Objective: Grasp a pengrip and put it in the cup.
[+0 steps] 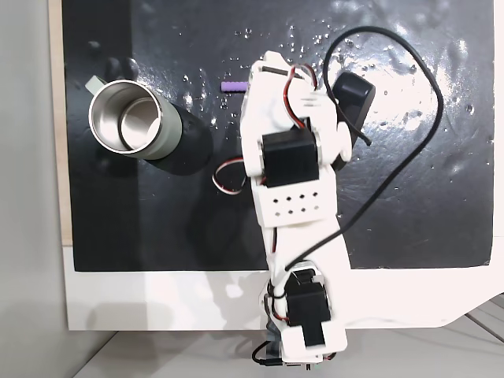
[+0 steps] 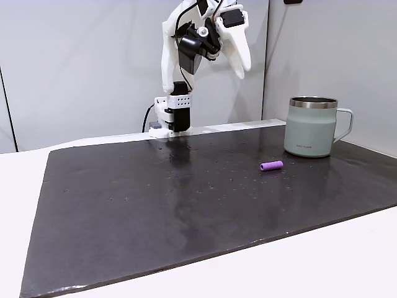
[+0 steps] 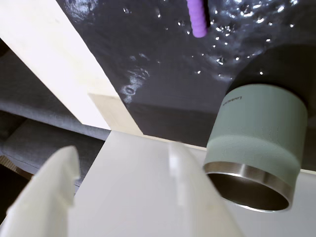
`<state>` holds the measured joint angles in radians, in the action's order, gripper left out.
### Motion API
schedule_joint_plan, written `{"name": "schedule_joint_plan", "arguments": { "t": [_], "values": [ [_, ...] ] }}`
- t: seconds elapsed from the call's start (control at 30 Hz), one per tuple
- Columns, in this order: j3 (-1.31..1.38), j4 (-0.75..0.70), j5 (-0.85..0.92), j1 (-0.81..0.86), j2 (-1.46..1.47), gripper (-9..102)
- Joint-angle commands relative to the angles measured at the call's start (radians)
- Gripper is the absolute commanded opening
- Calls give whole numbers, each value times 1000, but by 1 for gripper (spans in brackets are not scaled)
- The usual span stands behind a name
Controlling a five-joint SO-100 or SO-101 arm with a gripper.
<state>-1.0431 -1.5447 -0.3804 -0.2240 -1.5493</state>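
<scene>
The pengrip (image 2: 271, 166) is seen lying on its side on the dark mat (image 2: 155, 205) that covers the bench, just beside the cup (image 2: 311, 127) and apart from it. In a fixed view from above, the pengrip (image 1: 234, 85) is found to the right of the cup (image 1: 130, 118), just left of the arm's white upper end. The cup is stood upright on the mat, its steel inside shown empty from above.

The arm (image 2: 183, 62) is held raised and folded near its base at the far edge of the mat, with the jaws (image 2: 239, 53) carried high above the surface, well apart from the pengrip and touching nothing. In the wrist view, the pale jaws (image 3: 118, 192) are seen at the bottom of the picture, the pengrip (image 3: 198, 19) far off at the top edge and the cup (image 3: 259, 148) at the right. Nothing is held between the jaws; they are part open.
</scene>
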Motion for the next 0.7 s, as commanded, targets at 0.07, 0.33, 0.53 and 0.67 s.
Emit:
{"name": "schedule_joint_plan", "arguments": {
  "t": [0.07,0.33,0.53,0.67],
  "values": [
    [156,-21,-2,-23,150,20],
    [364,-31,17,-52,445,22],
    [485,-52,34,-118,634,23],
    [528,-78,43,-143,736,23]
  ]
}}
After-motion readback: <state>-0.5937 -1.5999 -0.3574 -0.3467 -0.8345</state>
